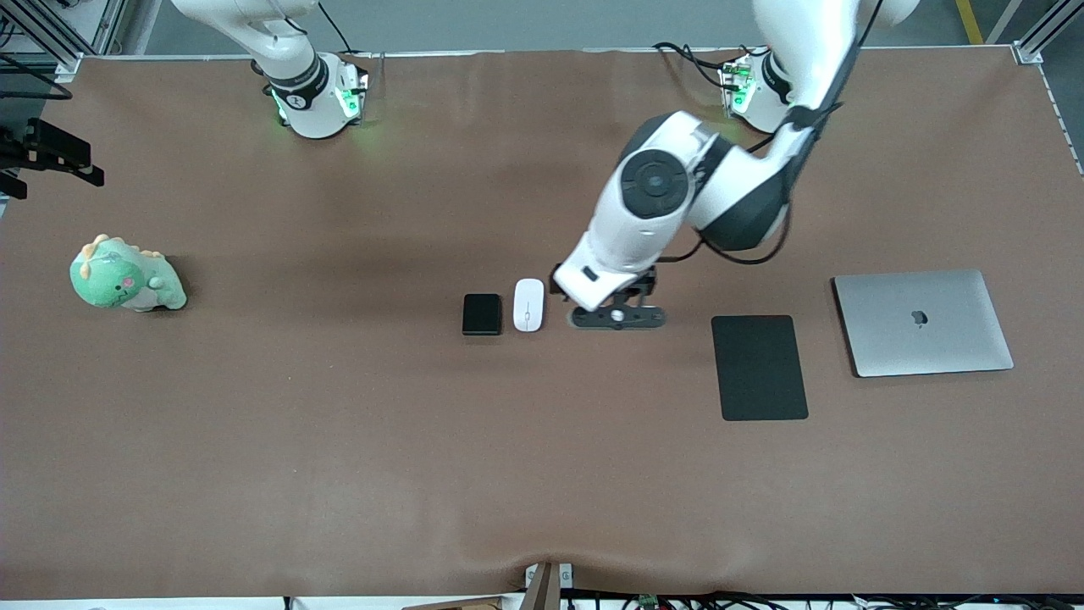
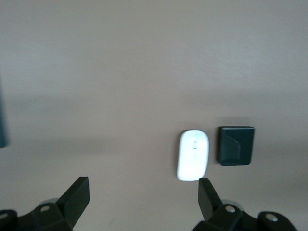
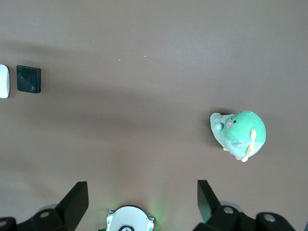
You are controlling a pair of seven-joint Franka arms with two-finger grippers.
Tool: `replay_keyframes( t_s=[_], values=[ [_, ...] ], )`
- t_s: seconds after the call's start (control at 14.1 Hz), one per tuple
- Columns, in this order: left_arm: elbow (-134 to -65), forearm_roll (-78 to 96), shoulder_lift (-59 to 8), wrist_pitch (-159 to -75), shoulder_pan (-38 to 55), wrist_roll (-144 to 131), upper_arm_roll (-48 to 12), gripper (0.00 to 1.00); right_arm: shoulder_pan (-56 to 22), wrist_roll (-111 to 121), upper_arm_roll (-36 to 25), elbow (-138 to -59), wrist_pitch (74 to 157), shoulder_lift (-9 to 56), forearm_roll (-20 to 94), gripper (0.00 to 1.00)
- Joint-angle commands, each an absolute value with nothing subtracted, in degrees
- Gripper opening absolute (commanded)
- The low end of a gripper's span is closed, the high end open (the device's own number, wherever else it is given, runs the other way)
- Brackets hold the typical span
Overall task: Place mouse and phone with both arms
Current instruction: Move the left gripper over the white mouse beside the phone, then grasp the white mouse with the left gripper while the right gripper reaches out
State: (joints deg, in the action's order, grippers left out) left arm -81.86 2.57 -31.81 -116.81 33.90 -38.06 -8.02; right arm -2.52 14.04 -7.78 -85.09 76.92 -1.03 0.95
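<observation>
The phone point(image 1: 482, 314) and mouse point(image 1: 528, 305) lie side by side mid-bench. Bent low beside the mouse, the left arm hangs its left claw point(image 1: 617, 317) wide open and empty. The right claw point(image 3: 139, 199) waits high above the bench, open, empty.

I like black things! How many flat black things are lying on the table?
2. The phone lies beside the mouse mid-table. The bigger pad lies beside the laptop, toward the left arm's end.
</observation>
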Motion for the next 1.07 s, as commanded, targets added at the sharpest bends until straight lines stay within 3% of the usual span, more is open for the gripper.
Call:
replay_keyframes(
  t_s=[0.0, 0.5, 0.99],
  values=[
    [-80.9, 0.6, -36.4, -122.1, 36.9, -39.1, -7.2, 1.00, -2.5, 14.5, -8.0, -83.5, 76.1, 0.1, 1.9, 1.00],
    [-80.6, -10.9, -46.0, -130.4, 43.5, -47.5, -6.5, 1.00, -2.5, 14.6, -8.0, -83.4, 76.7, 4.3, 1.1, 1.00],
    [-79.7, -11.9, -50.9, -135.3, 46.0, -49.8, -4.9, 1.00, -2.8, 14.5, -8.2, -83.4, 78.7, 7.7, 1.2, 1.00]
  ],
)
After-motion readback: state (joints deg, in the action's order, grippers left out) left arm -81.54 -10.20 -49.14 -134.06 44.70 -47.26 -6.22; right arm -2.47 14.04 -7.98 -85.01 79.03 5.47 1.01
